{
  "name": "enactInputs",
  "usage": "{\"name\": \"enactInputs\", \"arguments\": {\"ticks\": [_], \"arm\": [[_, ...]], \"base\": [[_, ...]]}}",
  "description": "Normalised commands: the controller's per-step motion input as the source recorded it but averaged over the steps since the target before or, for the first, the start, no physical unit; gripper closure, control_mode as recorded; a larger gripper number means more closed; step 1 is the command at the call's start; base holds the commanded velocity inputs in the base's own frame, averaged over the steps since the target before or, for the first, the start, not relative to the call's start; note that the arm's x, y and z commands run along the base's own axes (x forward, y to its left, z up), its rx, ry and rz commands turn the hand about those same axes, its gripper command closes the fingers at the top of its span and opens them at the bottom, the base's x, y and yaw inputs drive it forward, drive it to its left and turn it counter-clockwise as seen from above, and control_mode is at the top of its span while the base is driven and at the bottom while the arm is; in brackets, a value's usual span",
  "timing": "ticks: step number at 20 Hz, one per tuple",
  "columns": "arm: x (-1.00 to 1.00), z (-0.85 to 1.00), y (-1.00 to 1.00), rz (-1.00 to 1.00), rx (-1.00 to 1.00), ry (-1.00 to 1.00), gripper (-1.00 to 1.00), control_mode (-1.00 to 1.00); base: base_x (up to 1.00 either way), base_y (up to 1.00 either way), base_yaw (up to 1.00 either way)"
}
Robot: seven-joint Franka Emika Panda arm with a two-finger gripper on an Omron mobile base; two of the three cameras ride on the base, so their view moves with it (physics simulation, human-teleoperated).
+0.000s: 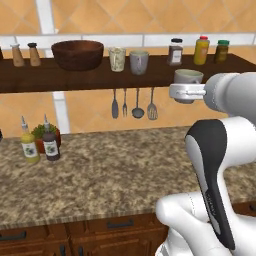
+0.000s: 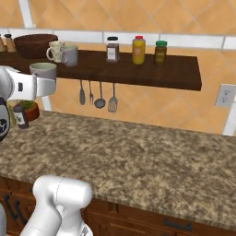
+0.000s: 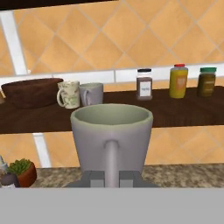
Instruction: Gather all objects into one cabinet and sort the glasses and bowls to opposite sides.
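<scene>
Grey mug [image 3: 111, 138] riding in gripper [image 3: 111, 178], jaws clamped on handle, hanging just off shelf [image 1: 100, 75] front edge. We're bringing it in; next we're setting it beside other grey mug [image 1: 139, 62] and cream cup [image 1: 117, 58], away from wooden bowl [image 1: 77, 54].

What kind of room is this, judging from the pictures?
Most likely a home kitchen, rendered rather than real: a speckled granite counter, cooking utensils hanging against an orange tiled wall under a dark wooden shelf, and mugs, a wooden bowl and condiment jars standing on that shelf.
</scene>
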Motion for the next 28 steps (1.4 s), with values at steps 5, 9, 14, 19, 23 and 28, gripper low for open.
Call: {"name": "enactInputs", "arguments": {"ticks": [5,9,14,19,23,28], "arm": [[0.00,0.00,0.00,0.00,0.00,0.00,1.00,1.00],[0.31,0.00,-0.19,0.04,0.00,-0.01,1.00,-1.00],[0.78,0.10,-0.39,0.17,0.00,-0.07,1.00,-1.00],[0.47,0.10,-0.16,0.20,-0.01,-0.22,1.00,-1.00],[0.10,0.08,-0.07,0.10,-0.02,-0.07,1.00,-1.00],[0.42,0.03,-0.08,0.00,0.02,0.08,1.00,-1.00]], "base": [[0.23,-0.15,0.04],[0.14,-0.08,0.02],[0.00,0.00,0.00],[0.00,0.00,0.00],[0.00,0.00,0.00],[0.00,0.00,0.00]]}}
